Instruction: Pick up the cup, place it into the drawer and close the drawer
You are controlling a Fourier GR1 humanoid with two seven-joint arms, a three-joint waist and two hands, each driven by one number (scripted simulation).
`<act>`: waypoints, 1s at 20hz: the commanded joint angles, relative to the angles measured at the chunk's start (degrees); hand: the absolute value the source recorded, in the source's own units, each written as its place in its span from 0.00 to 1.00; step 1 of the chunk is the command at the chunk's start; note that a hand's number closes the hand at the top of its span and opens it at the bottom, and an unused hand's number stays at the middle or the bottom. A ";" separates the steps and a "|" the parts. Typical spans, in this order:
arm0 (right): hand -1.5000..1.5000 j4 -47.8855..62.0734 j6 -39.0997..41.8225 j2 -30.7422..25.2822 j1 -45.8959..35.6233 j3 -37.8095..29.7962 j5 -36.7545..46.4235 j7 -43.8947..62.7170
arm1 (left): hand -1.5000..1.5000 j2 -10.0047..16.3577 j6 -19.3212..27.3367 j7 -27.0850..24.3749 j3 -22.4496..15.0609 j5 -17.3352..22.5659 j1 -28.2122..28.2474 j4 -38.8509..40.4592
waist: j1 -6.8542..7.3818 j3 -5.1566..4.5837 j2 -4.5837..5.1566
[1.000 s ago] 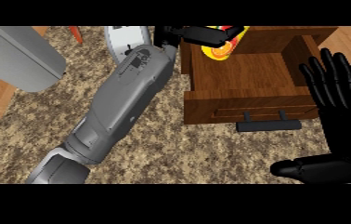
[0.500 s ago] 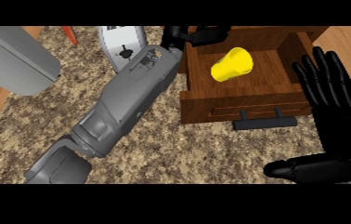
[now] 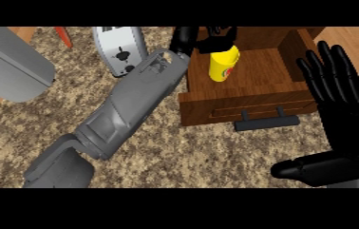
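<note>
The yellow cup with a red and green mark lies inside the open wooden drawer, near its left wall. My left hand reaches across from the lower left and hovers over the cup's far end. Its fingers are loosely spread and not curled round the cup. The drawer's black handle juts out toward me. My right hand rests open at the right edge, fingers up, just beside the drawer's right front corner.
A silver toaster stands left of the drawer, close under my left forearm. A large grey rounded object fills the far left. An orange item lies at the back. The counter is speckled brown stone.
A second ago my left hand held the cup above the drawer's back left. The cup has since left the hand and come down into the drawer.
</note>
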 commanded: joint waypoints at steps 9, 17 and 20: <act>0.00 2.65 1.02 1.61 -1.75 0.27 -3.13 -1.82 | 0.00 0.00 0.32 -3.67 -1.82 8.18 -0.46 -2.49 | -0.50 -0.02 0.39; 0.00 -1.99 2.38 -0.64 1.01 -1.10 -7.68 3.15 | 0.00 0.00 -3.23 -9.18 1.13 14.06 2.29 -9.46 | 3.35 -0.09 -0.95; 1.00 -3.44 4.42 -3.45 2.29 -4.84 -10.60 2.95 | 0.00 0.69 -2.00 -5.25 4.20 12.52 2.27 -12.30 | 5.67 -0.10 -1.59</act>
